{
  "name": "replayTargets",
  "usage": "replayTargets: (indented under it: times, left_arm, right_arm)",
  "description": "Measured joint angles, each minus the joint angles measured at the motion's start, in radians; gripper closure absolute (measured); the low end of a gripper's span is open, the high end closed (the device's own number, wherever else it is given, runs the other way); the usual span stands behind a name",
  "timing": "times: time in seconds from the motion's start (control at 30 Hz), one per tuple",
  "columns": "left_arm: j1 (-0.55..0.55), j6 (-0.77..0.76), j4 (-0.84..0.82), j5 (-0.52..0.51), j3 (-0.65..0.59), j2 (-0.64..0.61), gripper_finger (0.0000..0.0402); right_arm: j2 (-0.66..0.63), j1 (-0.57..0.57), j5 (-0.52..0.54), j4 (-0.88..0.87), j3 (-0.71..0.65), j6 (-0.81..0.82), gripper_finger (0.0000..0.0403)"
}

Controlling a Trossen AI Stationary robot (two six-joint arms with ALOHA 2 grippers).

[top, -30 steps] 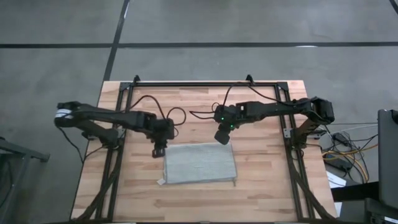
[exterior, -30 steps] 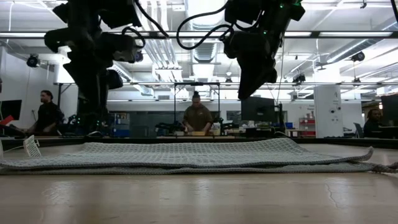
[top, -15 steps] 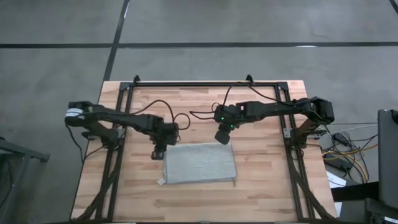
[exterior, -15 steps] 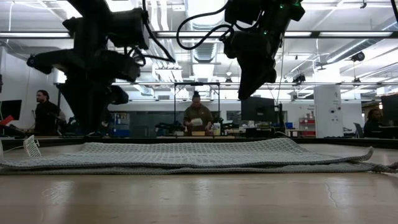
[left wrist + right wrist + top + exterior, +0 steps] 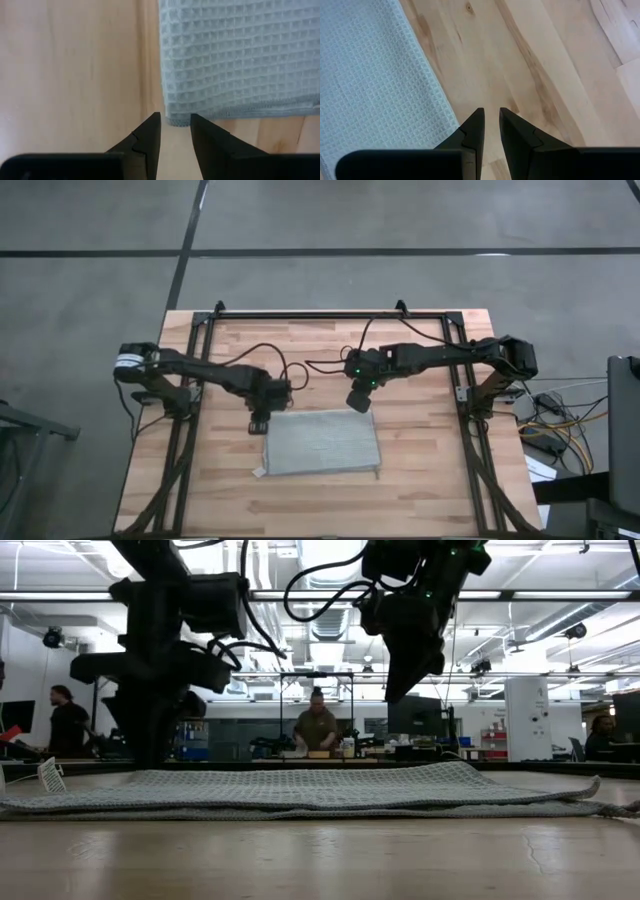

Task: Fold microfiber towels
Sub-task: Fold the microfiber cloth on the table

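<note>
I am holding my left hand just before the towel corner, fingers apart and empty, to pinch it. My right hand is waiting beside the other corner, fingers slightly apart.

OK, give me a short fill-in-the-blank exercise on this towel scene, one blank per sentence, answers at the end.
1. The grey-green towel lies flat on the ______ table.
2. The left pincer has its tips beside a ______ of the towel.
3. The small tag on the towel is ______ in colour.
4. The right pincer holds ______.

Answers: wooden; corner; white; nothing
</note>
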Motion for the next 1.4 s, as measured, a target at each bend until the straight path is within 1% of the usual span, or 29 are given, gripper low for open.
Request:
replayTargets:
  times: [0.23, 0.7, 1.0, 1.13, 1.4]
  left_arm:
    - [0.011, -0.01, 0.008, 0.062, 0.011, -0.004, 0.0291]
    - [0.045, -0.016, 0.037, 0.069, -0.013, -0.003, 0.0291]
    - [0.051, -0.027, 0.064, 0.127, -0.028, -0.003, 0.0291]
    - [0.051, -0.029, 0.068, 0.131, -0.03, -0.003, 0.0291]
    - [0.052, -0.071, 0.142, 0.139, -0.093, -0.003, 0.0291]
  right_arm:
    - [0.001, 0.0, 0.0, 0.0, -0.003, -0.004, 0.0346]
    - [0.001, 0.0, -0.001, 0.005, -0.013, -0.004, 0.0346]
    - [0.001, 0.0, -0.002, 0.011, -0.014, -0.023, 0.0346]
    - [0.001, 0.0, -0.002, 0.013, -0.014, -0.024, 0.0346]
    - [0.001, 0.0, -0.002, 0.015, -0.018, -0.029, 0.0346]
